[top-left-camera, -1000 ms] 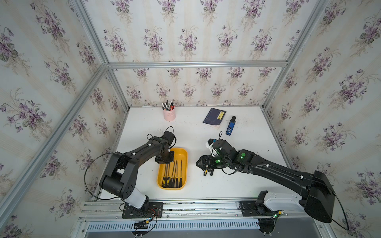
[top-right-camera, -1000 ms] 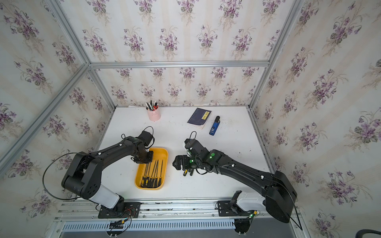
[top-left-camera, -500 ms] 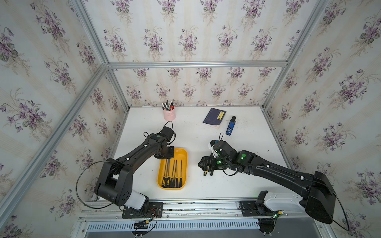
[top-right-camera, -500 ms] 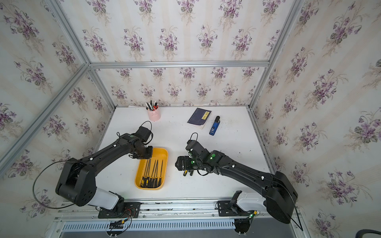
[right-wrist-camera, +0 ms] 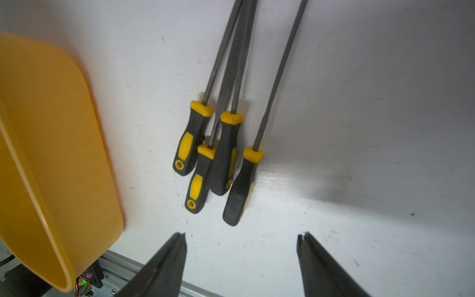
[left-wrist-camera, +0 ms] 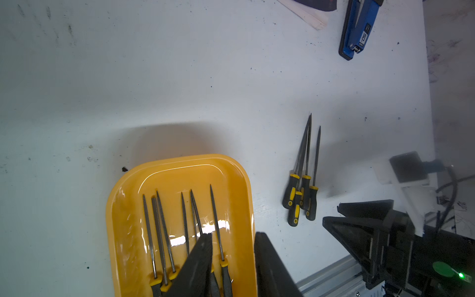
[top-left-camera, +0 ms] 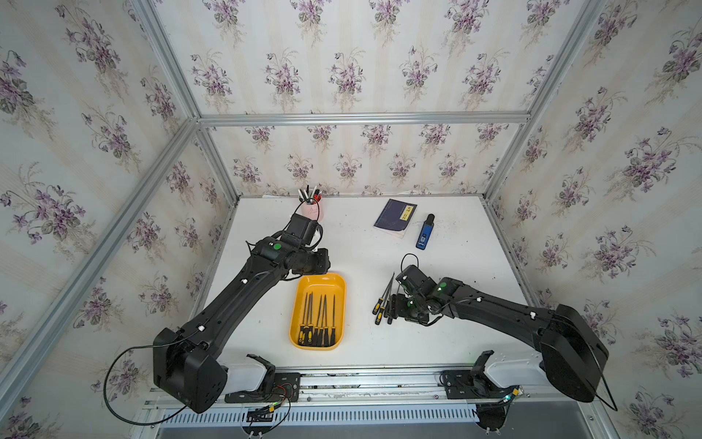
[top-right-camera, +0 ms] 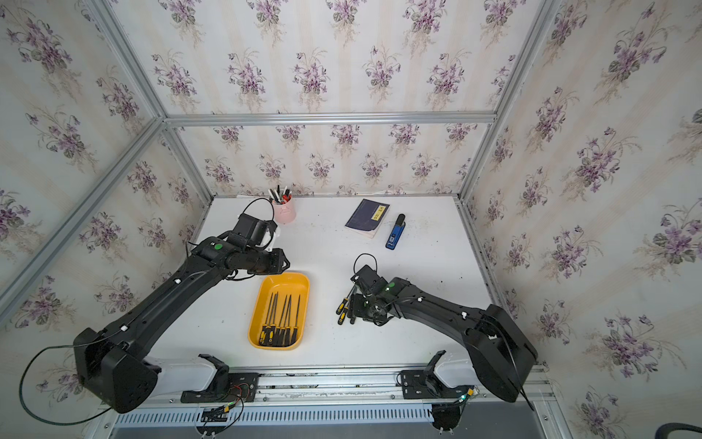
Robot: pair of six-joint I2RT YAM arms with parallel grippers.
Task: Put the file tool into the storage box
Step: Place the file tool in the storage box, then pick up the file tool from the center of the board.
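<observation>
Yellow-handled files point(right-wrist-camera: 226, 154) are being left bunched on the table point(right-wrist-camera: 359, 102) beside the storage box point(top-left-camera: 321, 283); right gripper point(right-wrist-camera: 241, 239) is being closed, empty, so two touching ones might be getting pinched together.

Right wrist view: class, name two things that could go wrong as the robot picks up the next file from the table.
1. The four loose files lie bunched, handles touching and shafts crossing, so the open right claw may grab two or drag a neighbour.
2. The left claw hangs open over the storage box, which already holds stored files; the arms might crowd each other at the drop.
</observation>
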